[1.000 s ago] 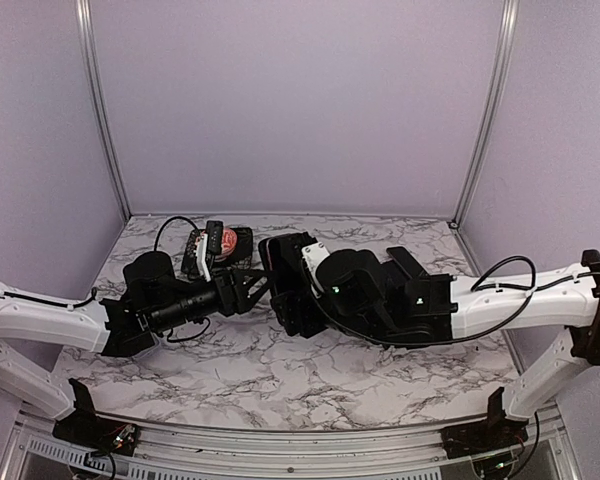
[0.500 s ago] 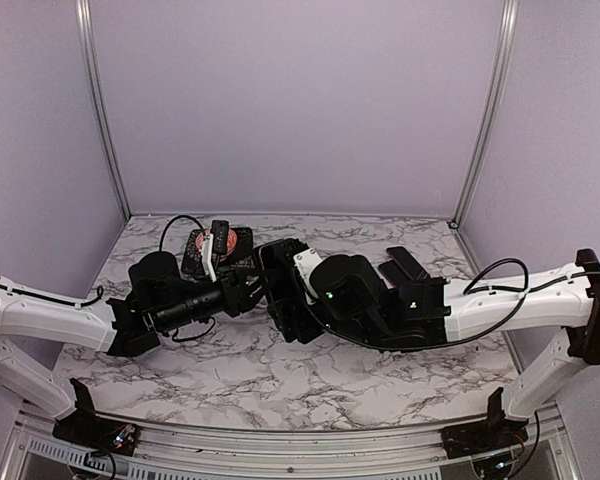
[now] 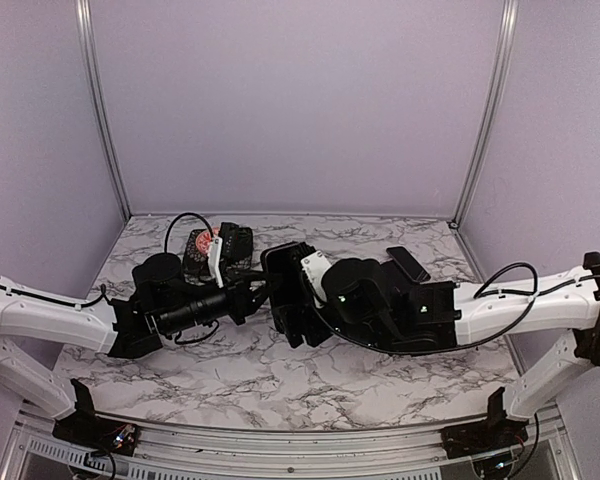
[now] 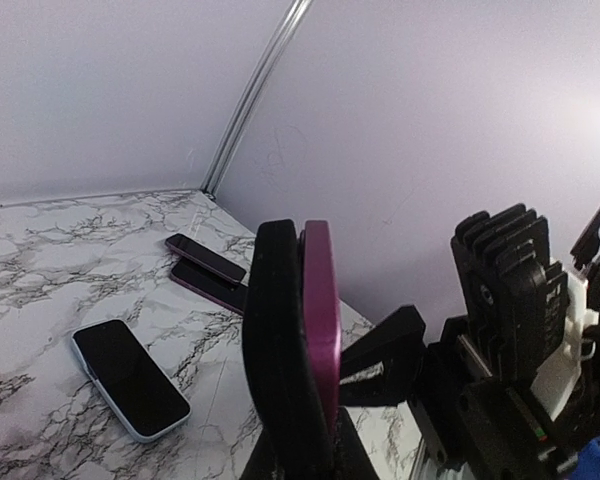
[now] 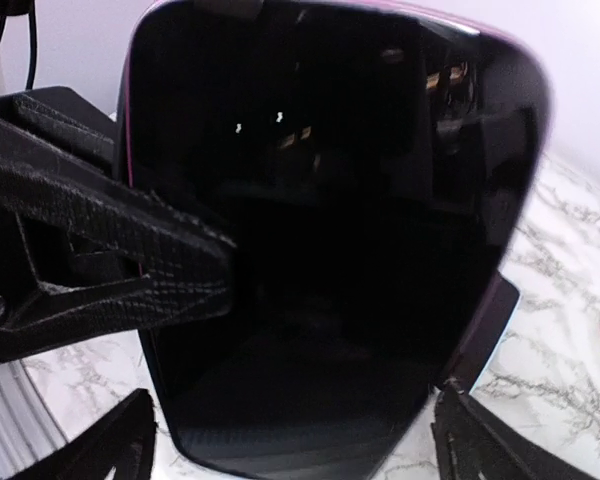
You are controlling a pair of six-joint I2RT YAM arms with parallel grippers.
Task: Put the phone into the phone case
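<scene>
Two grippers joined at centre of table (image 3: 230,370). Left gripper (image 3: 255,288): clamped on purple phone (image 4: 320,300), held upright, flush against black phone case (image 4: 275,330), likely for pressing together. Right gripper (image 5: 300,440): fingers spread wide, flanking phone; grip not discernible. White-edged phone (image 4: 130,380) lying flat, unused.

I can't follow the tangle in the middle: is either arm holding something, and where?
The left gripper pinches the purple-edged, black-screened phone by one long side, a finger across its screen. The right gripper has fingers flanking its lower end; contact unclear.
</scene>
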